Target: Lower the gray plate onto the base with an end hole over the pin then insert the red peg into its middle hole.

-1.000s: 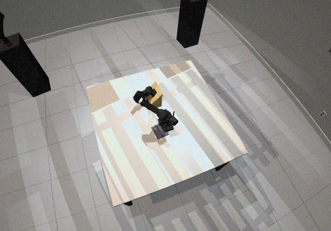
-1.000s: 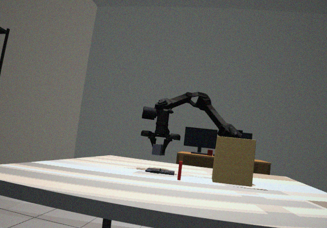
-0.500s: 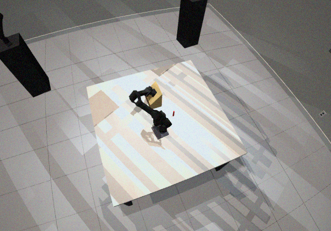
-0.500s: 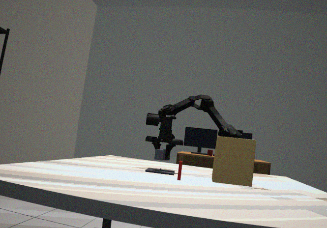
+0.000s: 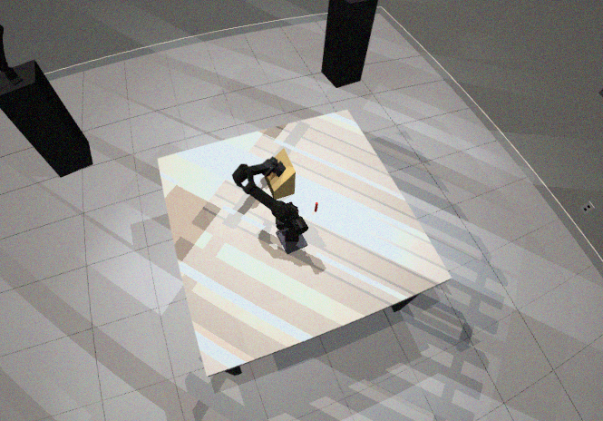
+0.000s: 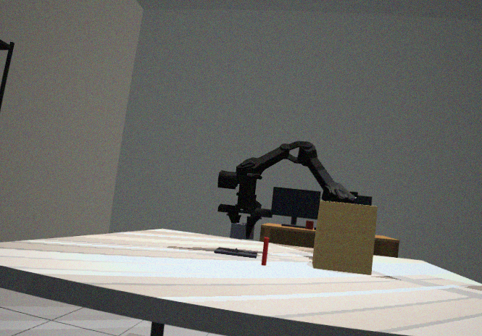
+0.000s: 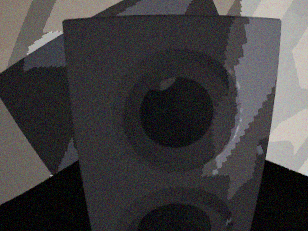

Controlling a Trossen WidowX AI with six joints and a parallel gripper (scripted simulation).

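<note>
My gripper point(image 6: 242, 235) point(image 7: 161, 156) is shut on the gray plate point(image 6: 238, 230) point(image 7: 100, 124), gripping it by its two sides. The plate is above the dark flat base point(image 6: 225, 251) point(image 5: 300, 246) point(image 7: 35, 99), with a gap between them in the exterior view. The wrist view shows one round hole whole and part of another; the base lies beyond the plate's far end. The base's pin is hardly visible in the exterior view and hidden in the wrist view. The red peg point(image 5: 316, 207) point(image 6: 264, 250) stands upright on the table, apart from the base.
A tan block point(image 5: 284, 187) point(image 6: 344, 237) stands on the table point(image 5: 272, 308) point(image 6: 130, 284) under the arm's mount. The arm arches from it toward the base. Stripes of light and shadow cross the tabletop.
</note>
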